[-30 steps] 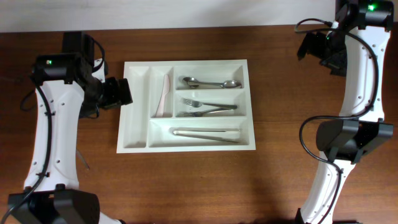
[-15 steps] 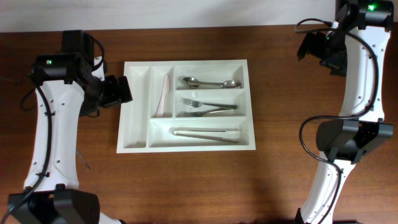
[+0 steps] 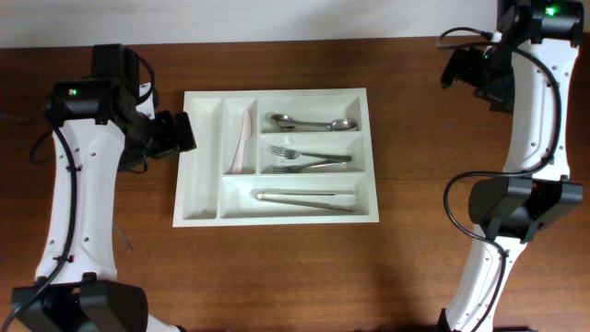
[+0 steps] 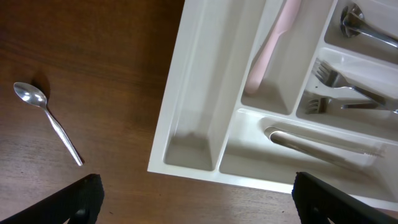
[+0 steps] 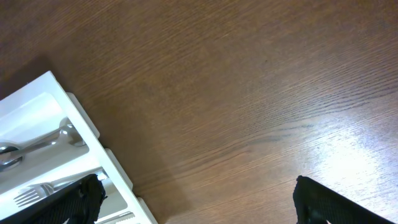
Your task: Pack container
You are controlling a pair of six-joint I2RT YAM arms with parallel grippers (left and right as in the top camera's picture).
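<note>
Since 1 piece lies outside the tray, step in hand: fetching the last loose item, as I judge it.
Container: large white rectangular plastic cutlery tray with 5 compartments [image 3: 369,166], flat on the brown wooden table [image 3: 277,277], midway between the 2 arms.
Far-left narrow compartment [image 3: 203,157]: empty.
Second narrow compartment: 1 pale pink plastic knife [image 3: 242,143], lengthwise.
Upper long compartment: 2 silver metal spoons [image 3: 313,123], so far as can be told.
Middle long compartment: 2 silver metal forks [image 3: 309,160], overlapping.
Lower long compartment: 1 pair of silver metal tongs [image 3: 307,198].
Loose item: 1 small silver metal teaspoon [image 4: 56,129], seen whole only in the left wrist view, on bare table off the tray's left wall and apart from it.
Left jaws: spread wide, holding nothing, just beside the tray's left wall.
Right jaws: spread wide, holding nothing, over bare table beyond the tray's far right corner, well apart from all cutlery.
Progress: nearly packed, judging by the 4 filled compartments.
Next move calls for: the left arm, being nearer, to turn from the tray toward the teaspoon, come down low and pinch across its thin handle, which lies flat on the wood. It then goes to the upper long compartment with the other spoons.
</note>
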